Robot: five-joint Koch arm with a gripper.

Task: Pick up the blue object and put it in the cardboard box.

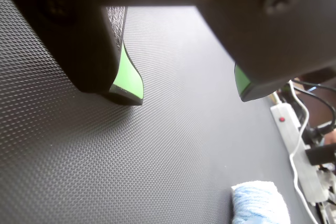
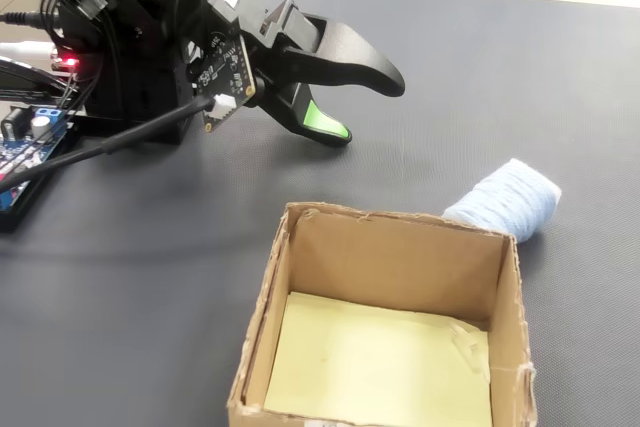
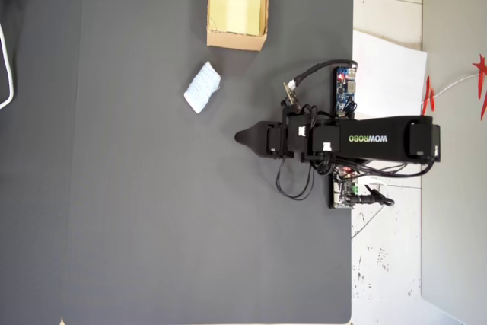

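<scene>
The blue object [image 3: 202, 87] is a pale blue-white ribbed pad lying on the black mat, between the arm and the box in the overhead view. It sits just behind the box's right corner in the fixed view [image 2: 505, 202] and at the bottom right of the wrist view [image 1: 260, 203]. The cardboard box [image 3: 236, 39] stands open at the mat's top edge, its pale yellow bottom bare [image 2: 390, 265]. My gripper [image 1: 191, 98] hovers low over bare mat, open, with nothing between its green-padded jaws. It is apart from the pad [image 2: 368, 107] [image 3: 240, 138].
A blue circuit board [image 3: 346, 87] [image 2: 22, 152] and cables sit at the arm's base on the mat's edge. A white power strip [image 1: 286, 124] with cords lies beyond the mat. White paper [image 3: 388, 74] lies off the mat at the right.
</scene>
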